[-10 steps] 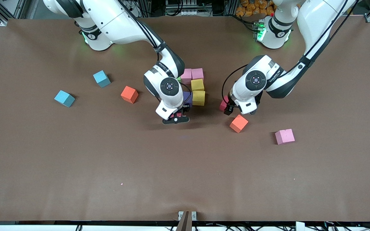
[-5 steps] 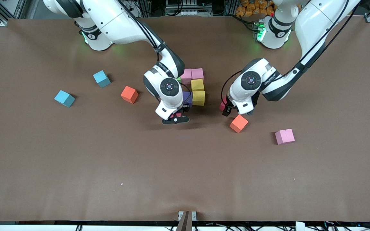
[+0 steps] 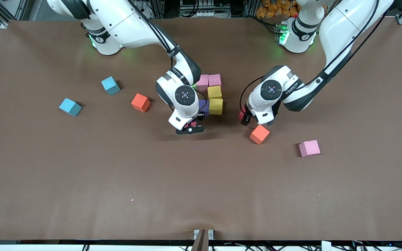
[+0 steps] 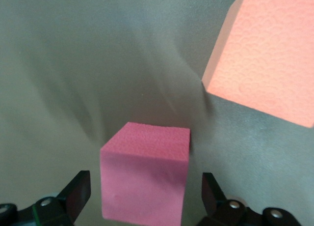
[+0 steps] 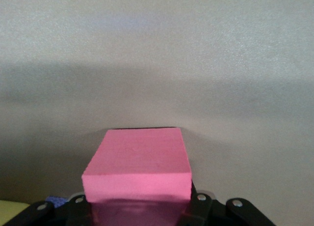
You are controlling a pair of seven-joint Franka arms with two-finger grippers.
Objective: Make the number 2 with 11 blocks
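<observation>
Between the spread fingers (image 4: 78,194) of the left gripper (image 4: 145,196) sits a red cube (image 4: 145,179), untouched on either side, with an orange cube (image 3: 259,134) just beside it, nearer the front camera. That arm bends down steeply at the wrist. The right gripper (image 3: 191,127) pinches another red cube (image 5: 139,169) beside the purple cube (image 3: 204,105) of the partly built number 2 (image 3: 212,94).

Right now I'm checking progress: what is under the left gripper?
A red block sits on the table between the left gripper's open jaws, ungripped. From the front, the arm hides most of it.
</observation>
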